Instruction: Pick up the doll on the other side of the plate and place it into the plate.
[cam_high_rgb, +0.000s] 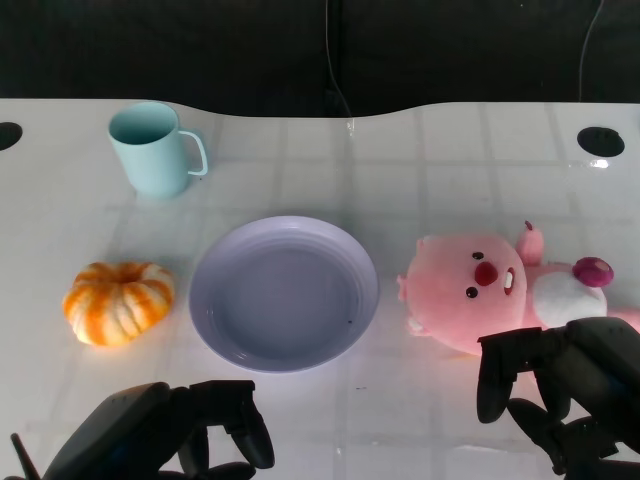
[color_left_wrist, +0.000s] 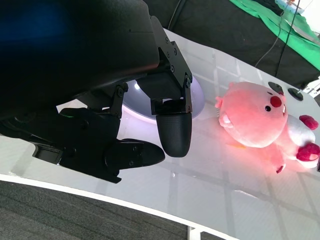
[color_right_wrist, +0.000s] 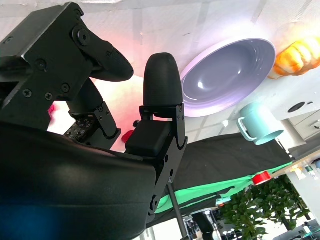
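Behind right hand (cam_high_rgb: 560, 385), doll (cam_high_rgb: 490, 290) half-hidden

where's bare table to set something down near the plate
Bare table lies behind the plate, to the right of the cup, and in front of it between the two hands. It is crowded where the right hand hovers by the doll.

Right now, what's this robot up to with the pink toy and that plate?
The robot means to put the pink doll into the lavender plate. The doll lies on its side on the table, to the right of the plate, which holds nothing. The right hand hovers just in front of the doll, fingers apart, holding nothing. The left hand waits near the table's front edge. A pumpkin and a mug sit untouched.
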